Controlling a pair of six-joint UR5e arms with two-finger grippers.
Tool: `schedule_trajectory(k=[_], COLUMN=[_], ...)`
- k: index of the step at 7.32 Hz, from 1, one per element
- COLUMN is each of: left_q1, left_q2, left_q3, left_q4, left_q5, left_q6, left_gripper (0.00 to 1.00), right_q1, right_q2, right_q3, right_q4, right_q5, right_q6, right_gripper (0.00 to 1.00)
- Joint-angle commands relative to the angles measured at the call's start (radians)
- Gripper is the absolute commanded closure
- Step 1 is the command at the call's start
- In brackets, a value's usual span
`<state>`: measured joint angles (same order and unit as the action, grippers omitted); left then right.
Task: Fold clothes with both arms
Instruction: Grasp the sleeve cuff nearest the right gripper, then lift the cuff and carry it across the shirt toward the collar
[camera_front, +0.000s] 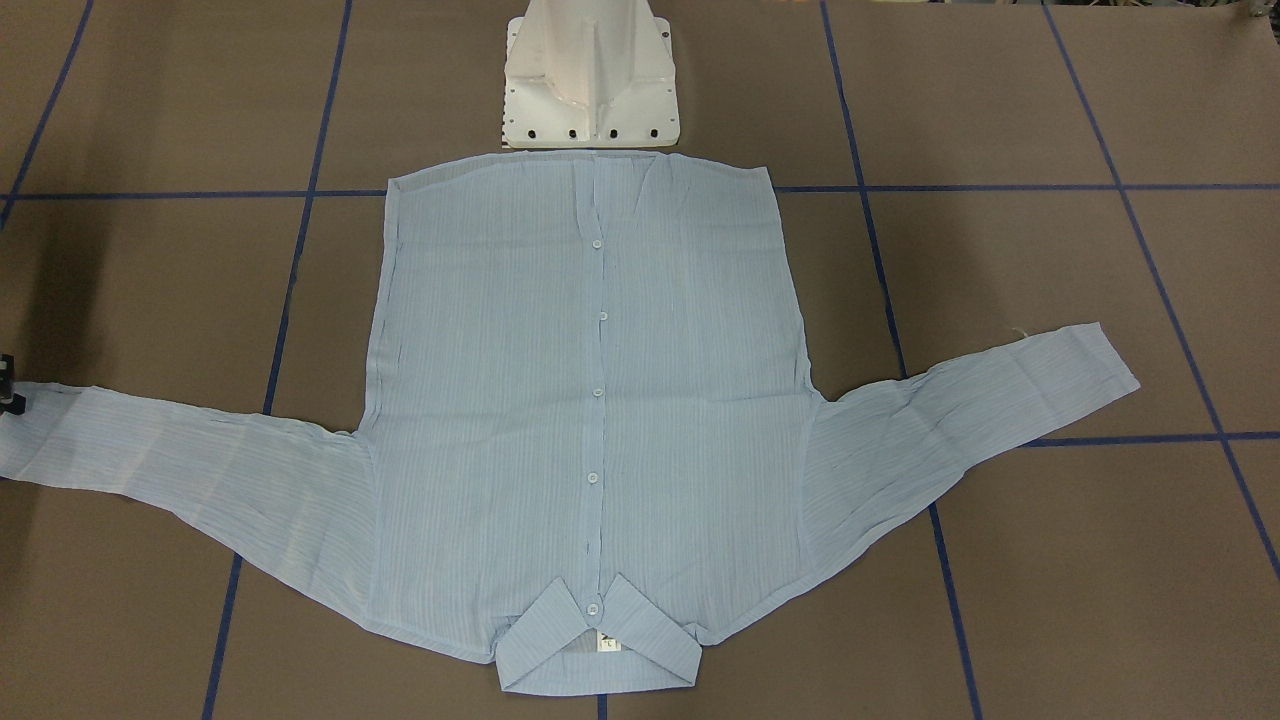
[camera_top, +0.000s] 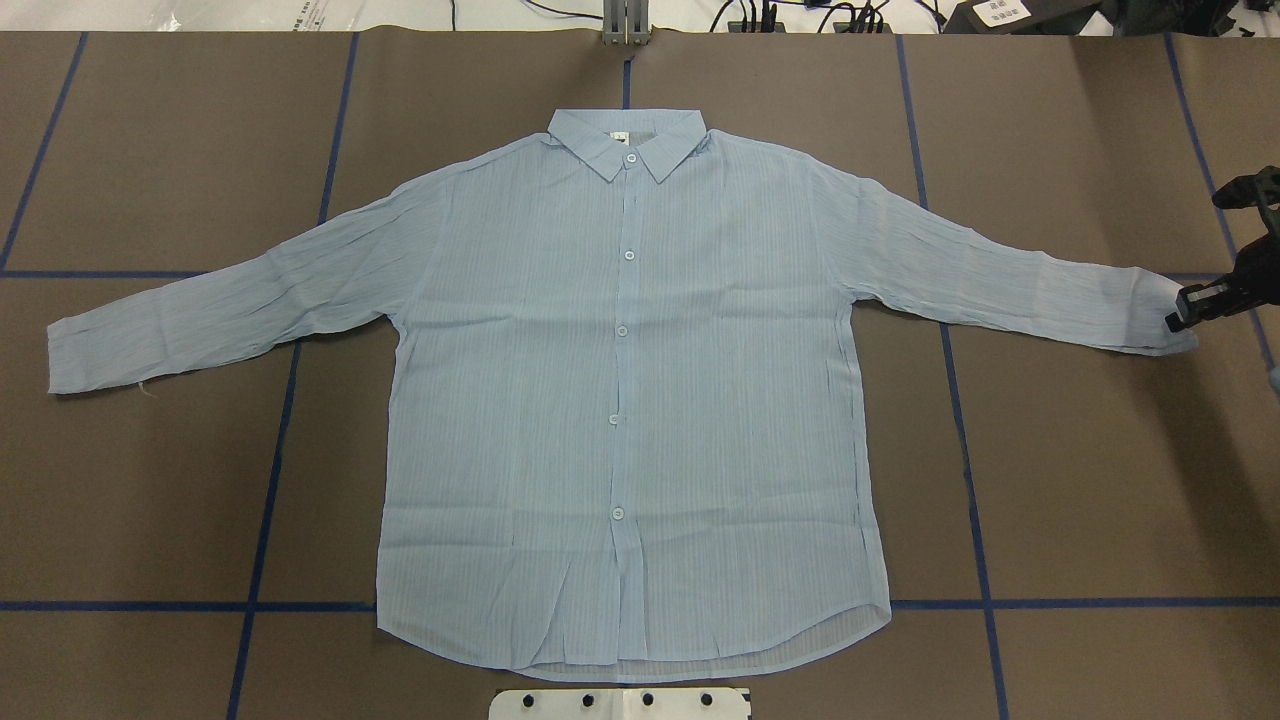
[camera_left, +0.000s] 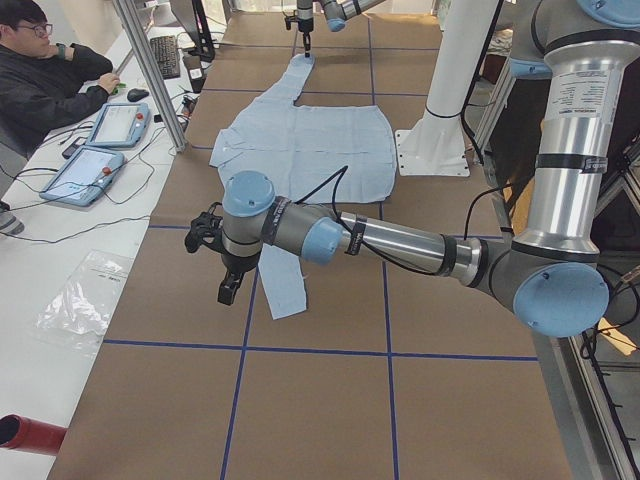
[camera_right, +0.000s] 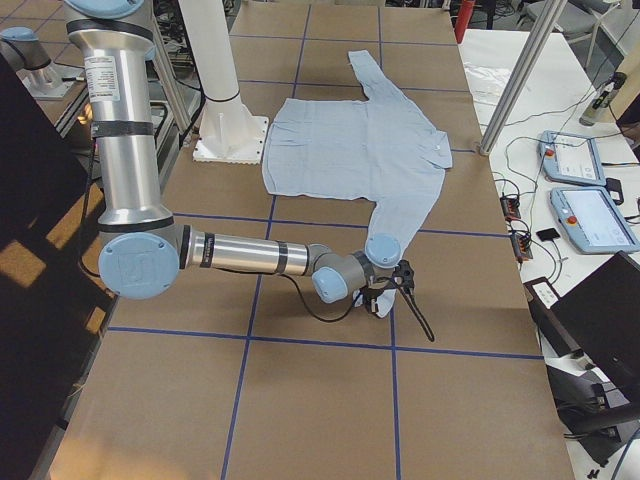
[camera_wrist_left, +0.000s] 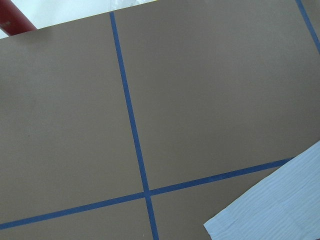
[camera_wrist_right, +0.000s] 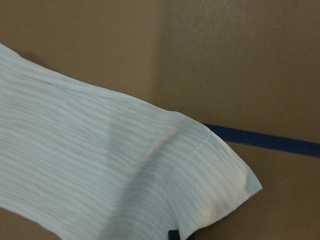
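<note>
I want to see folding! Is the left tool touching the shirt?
Apart. Overhead view: the cuff of the shirt on that side lies bare. Exterior left view: the left tool hangs beside it.

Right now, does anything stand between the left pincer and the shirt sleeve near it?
Nothing visible does. The left pincer hangs over the bare brown table beside the shirt's sleeve cuff. Only a flat blue tape line lies on the table there.
</note>
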<state>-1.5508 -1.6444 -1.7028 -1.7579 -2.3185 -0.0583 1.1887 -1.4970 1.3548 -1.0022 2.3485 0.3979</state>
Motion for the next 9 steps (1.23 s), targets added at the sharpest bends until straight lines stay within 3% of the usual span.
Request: schedule_trajectory(k=[1, 3, 5, 7, 9], left_q1=[0.000, 0.000, 0.000, 0.000, -0.002], left_q2=[0.000, 0.002, 0.002, 0.003, 0.005], left_q3=[0.000, 0.005, 0.012, 0.017, 0.025], left_q4=[0.000, 0.000, -0.002, -0.002, -0.002], left_q5=[-0.001, -0.001, 0.001, 0.001, 0.002], left_q6=[0.000, 0.002, 0.003, 0.005, 0.006], left_gripper=[0.00, 0.00, 0.00, 0.00, 0.00], right_q1=[0.014, 0.009, -0.039, -0.160, -0.288], right_q2=[-0.006, 0.065, 0.282, 0.558, 0.799], right_q3=[0.129, 0.268, 0.258, 0.132, -0.094], right_q4=[-0.001, -0.006, -0.016, -0.019, -0.025], right_q5=[0.005, 0.018, 0.089, 0.022, -0.127], right_q6=[0.060, 0.148, 0.319, 0.543, 0.562], right_gripper=[1.00, 1.00, 1.00, 1.00, 1.00])
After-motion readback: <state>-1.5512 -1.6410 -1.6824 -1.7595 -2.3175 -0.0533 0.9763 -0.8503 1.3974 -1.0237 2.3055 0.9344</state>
